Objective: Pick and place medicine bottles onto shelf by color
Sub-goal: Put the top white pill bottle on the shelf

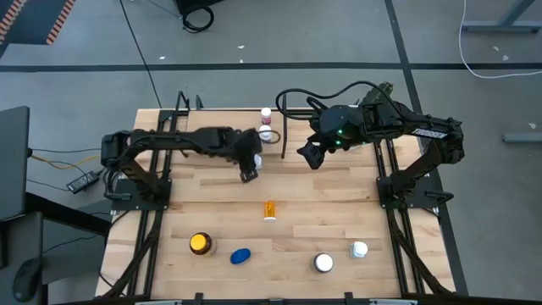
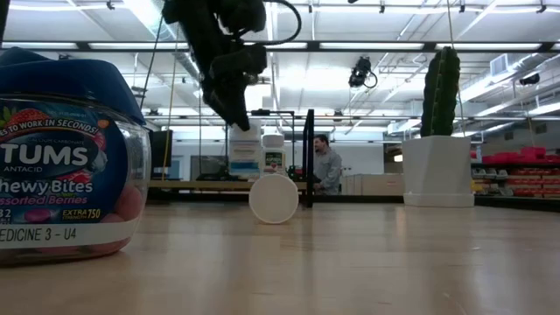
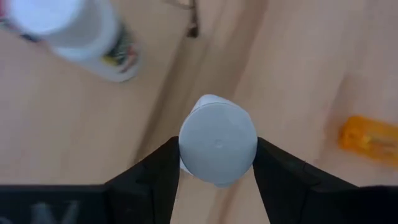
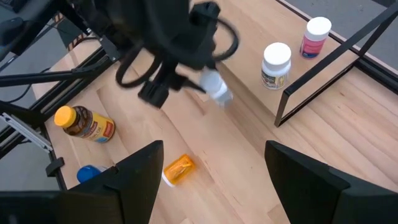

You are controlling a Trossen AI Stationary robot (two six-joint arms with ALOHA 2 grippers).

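White-capped bottle [image 3: 217, 142] in left gripper [image 3: 216, 163]

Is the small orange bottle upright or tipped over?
Tipped: the orange bottle lies on its side on the table, confirmed in the right wrist view.

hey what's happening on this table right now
The left claw is shut on a white-capped bottle and holds it above the table near the shelf, where two white-capped bottles already stand. The right claw hangs open nearby, holding nothing. A small orange bottle, an amber yellow-lidded bottle, a blue bottle and two more white ones wait on the table.
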